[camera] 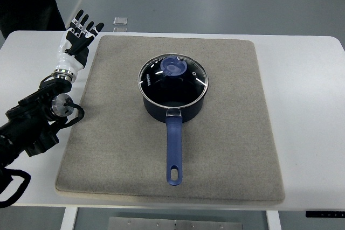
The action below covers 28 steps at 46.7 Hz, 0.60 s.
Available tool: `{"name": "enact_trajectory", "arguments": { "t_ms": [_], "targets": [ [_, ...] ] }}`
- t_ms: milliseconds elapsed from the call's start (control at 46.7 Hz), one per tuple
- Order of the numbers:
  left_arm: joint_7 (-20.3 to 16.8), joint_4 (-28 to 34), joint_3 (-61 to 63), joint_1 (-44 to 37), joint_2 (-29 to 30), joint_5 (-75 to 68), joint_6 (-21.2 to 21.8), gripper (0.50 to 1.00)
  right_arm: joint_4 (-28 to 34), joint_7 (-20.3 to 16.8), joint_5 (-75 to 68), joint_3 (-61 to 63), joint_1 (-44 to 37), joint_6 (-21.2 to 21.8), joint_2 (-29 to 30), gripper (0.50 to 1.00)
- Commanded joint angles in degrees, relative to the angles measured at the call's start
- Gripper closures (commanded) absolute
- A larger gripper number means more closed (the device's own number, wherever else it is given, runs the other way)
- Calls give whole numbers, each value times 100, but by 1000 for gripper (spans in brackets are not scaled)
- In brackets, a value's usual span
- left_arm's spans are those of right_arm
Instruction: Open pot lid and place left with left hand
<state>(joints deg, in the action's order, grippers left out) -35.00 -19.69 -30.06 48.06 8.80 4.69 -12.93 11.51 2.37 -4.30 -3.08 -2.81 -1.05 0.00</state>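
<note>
A dark blue pot (173,105) stands in the middle of a grey mat (226,149), its long handle (174,152) pointing toward me. A glass lid (173,77) with a blue knob (174,67) sits closed on the pot. My left hand (79,36) hovers at the mat's far left corner, well to the left of the pot, fingers stretched out and holding nothing. Its black arm (38,117) comes in from the lower left.
The mat lies on a white table (312,95). A small clear object (120,21) sits at the table's far edge, right of my left hand. A dark shape (29,1) stands beyond the far left corner.
</note>
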Motion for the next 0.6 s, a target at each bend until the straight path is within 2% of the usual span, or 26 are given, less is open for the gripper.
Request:
{"name": "enact_trajectory", "arguments": {
  "t_ms": [0, 578],
  "targets": [
    [0, 0, 0, 1, -1, -21, 1, 510, 0, 0, -1, 0, 0, 0, 0, 585],
    [0, -17, 26, 19, 17, -135, -8, 510, 0, 0, -1, 0, 0, 0, 0, 585]
  ]
}}
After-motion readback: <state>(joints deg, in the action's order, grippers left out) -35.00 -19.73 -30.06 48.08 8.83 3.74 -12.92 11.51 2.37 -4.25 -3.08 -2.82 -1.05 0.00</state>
